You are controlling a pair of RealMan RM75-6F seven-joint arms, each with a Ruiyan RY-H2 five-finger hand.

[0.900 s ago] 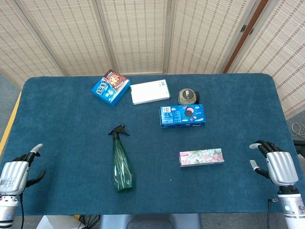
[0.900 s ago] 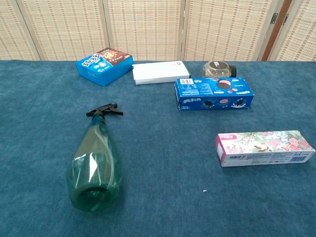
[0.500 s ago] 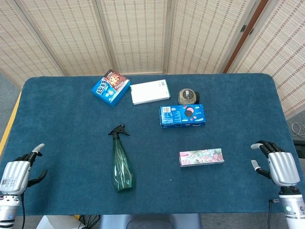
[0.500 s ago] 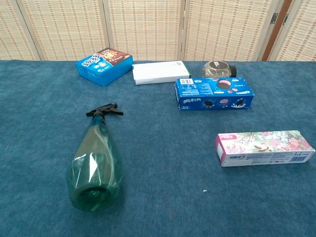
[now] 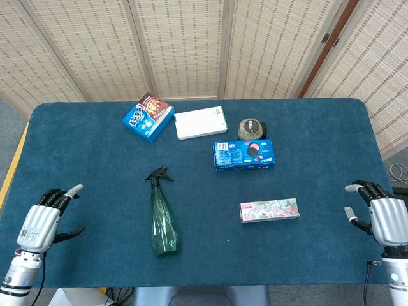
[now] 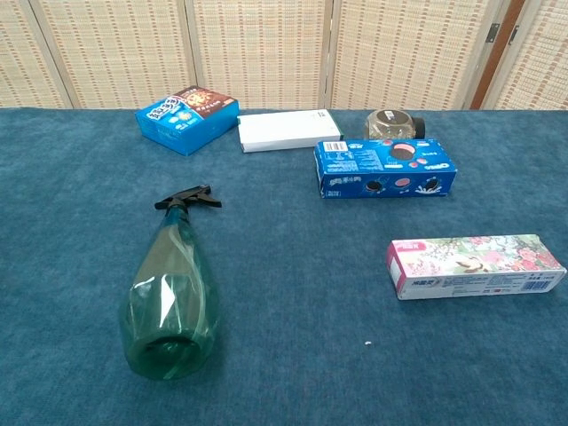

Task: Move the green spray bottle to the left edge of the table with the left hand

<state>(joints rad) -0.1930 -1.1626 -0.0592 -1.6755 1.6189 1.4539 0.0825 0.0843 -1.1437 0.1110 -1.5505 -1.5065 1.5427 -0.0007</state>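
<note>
The blue table (image 5: 83,159) carries the green spray bottle (image 5: 162,215), which lies on its side where it lay before, untouched, a little left of the middle and nearer the front edge, its black trigger head pointing toward the far edge. The left hand (image 5: 43,223) has moved in from the front-left corner onto the cloth toward the bottle, still well apart from it, fingers spread and empty. The right hand (image 5: 381,218) has drawn back slightly toward the right edge, fingers loosely apart, holding nothing.
</note>
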